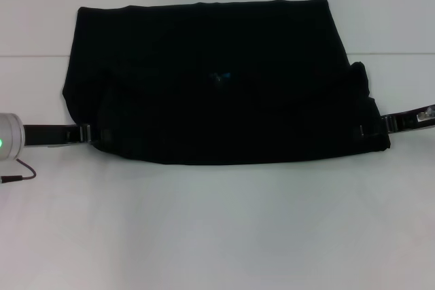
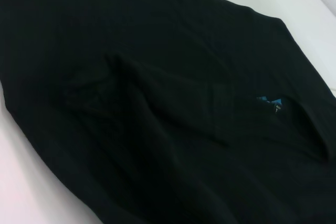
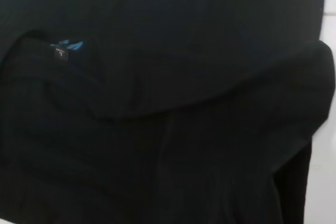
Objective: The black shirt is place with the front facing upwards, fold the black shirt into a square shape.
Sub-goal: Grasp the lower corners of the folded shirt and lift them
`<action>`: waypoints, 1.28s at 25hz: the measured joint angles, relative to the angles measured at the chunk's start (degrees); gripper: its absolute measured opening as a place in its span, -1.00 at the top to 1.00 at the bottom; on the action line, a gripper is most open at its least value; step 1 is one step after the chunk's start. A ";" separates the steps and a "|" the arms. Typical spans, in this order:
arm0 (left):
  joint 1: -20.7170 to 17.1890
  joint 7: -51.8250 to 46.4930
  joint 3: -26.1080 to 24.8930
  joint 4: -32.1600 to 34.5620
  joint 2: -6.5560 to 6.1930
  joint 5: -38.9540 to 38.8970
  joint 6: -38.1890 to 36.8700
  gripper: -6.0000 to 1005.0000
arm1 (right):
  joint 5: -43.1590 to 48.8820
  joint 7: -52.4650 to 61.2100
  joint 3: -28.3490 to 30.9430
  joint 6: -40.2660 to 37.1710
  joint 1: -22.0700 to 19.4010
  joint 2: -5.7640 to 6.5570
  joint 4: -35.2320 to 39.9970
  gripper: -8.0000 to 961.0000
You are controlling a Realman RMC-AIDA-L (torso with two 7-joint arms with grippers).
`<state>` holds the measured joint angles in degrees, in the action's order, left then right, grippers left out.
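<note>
1 black shirt (image 1: 217, 86) on white table (image 1: 217, 229)

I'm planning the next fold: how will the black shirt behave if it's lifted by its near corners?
The black shirt will probably be floppy: it lies in soft creases and overlapping layers, so the middle would likely sag between the left gripper and right gripper at its near corners. It looks light and thin, lying flat. The layers may slide apart, since nothing holds them.

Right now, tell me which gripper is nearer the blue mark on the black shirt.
Left, narrowly. The left gripper meets the black shirt at its left edge; the right gripper at its right edge. The blue mark sits between them.
</note>
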<state>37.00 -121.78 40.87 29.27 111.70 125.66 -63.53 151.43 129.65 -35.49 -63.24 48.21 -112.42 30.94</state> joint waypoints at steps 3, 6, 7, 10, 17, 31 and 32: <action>0.06 -0.09 0.00 0.00 0.03 0.00 -0.04 0.92 | 0.00 -1.12 -0.03 0.99 0.19 -0.26 -0.34 -0.60; 0.09 -0.10 0.00 0.00 0.06 0.00 -0.09 0.92 | 0.00 -1.87 -0.09 1.75 0.27 -0.28 -0.51 -0.59; 0.12 -0.11 0.00 0.00 0.07 0.00 -0.10 0.92 | 0.00 -2.18 -0.09 1.94 0.27 -0.33 -0.57 -0.59; 0.16 -0.12 0.00 0.00 0.09 0.01 -0.11 0.92 | 0.00 -2.65 -0.11 2.59 0.30 -0.66 -0.67 -0.58; 0.18 -0.12 0.00 0.00 0.16 0.02 -0.11 0.92 | 0.26 -3.32 -0.81 2.81 0.47 -1.02 -0.71 -0.56; 0.16 0.30 -0.17 0.00 0.01 -0.90 -0.66 0.92 | 0.00 -2.76 -2.63 2.81 -0.01 -1.13 -0.32 0.70; 0.15 0.30 -0.18 0.00 0.00 -0.92 -0.74 0.92 | 0.00 -2.75 -2.57 2.77 -0.04 -1.13 -0.28 0.81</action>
<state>37.16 -121.48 40.69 29.26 111.70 124.74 -64.27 151.43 126.90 -38.06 -60.47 48.17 -113.55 30.66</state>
